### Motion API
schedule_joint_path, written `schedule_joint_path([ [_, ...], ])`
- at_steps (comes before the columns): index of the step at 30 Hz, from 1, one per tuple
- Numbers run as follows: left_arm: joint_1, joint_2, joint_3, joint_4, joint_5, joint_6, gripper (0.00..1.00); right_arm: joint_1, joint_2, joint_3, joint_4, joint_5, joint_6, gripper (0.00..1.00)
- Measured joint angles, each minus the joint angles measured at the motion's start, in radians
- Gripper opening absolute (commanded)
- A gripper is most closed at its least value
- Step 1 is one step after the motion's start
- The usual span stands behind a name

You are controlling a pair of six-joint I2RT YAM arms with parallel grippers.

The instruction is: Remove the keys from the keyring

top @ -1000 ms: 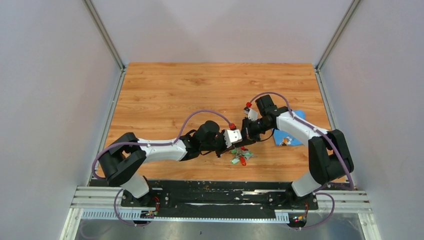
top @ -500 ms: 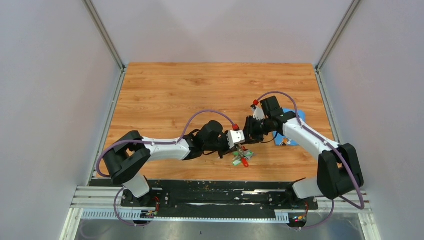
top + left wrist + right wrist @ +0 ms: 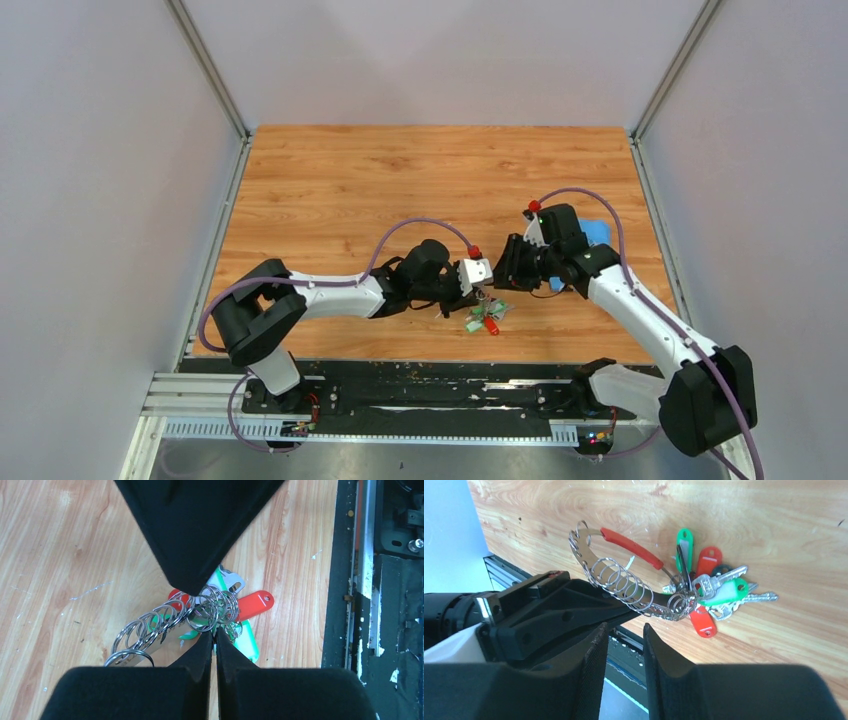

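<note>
The left gripper (image 3: 481,289) is hanging low over the counter (image 3: 330,190), near the middle of the near edge and a touch toward the right edge. Its fingers (image 3: 150,690) are pressing together, with only a hairline slit showing between them. They are pinching the keyring (image 3: 621,585) at the end where its silvery wire loops are crowding together. From that grip the ring is stretching away as an opened-out spiral, with its red curved piece arching over the far end.

The keys (image 3: 719,592) are fanning out from the pinched end (green heads and red heads mixed, silver blades pointing several ways). They are sitting on the near-edge side of the left gripper. They are resting on the wood.

The right gripper (image 3: 507,268) is facing the left one from the right-edge side, just beside it and apart from the keys. Its fingers are standing slightly parted, and nothing is showing in the narrow gap between them.

A blue cloth (image 3: 598,231) is lying near the right edge, partly hidden under the right arm.
</note>
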Motion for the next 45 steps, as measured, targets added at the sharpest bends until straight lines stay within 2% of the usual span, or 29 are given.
schedule_joint_path([
  [6,0.000,0.000,0.000,-0.004,0.024,-0.011,0.00,0.042,-0.014,-0.064,0.008,0.014,0.065,0.31],
  [19,0.000,0.000,0.004,-0.013,0.078,-0.025,0.00,0.044,-0.052,-0.191,0.115,0.005,0.209,0.31],
  [29,0.002,-0.001,0.006,-0.014,0.090,-0.036,0.00,0.043,-0.060,-0.224,0.187,0.005,0.277,0.27],
  [45,0.002,0.000,0.023,-0.033,0.104,-0.055,0.00,0.043,-0.091,-0.257,0.203,0.023,0.338,0.20],
])
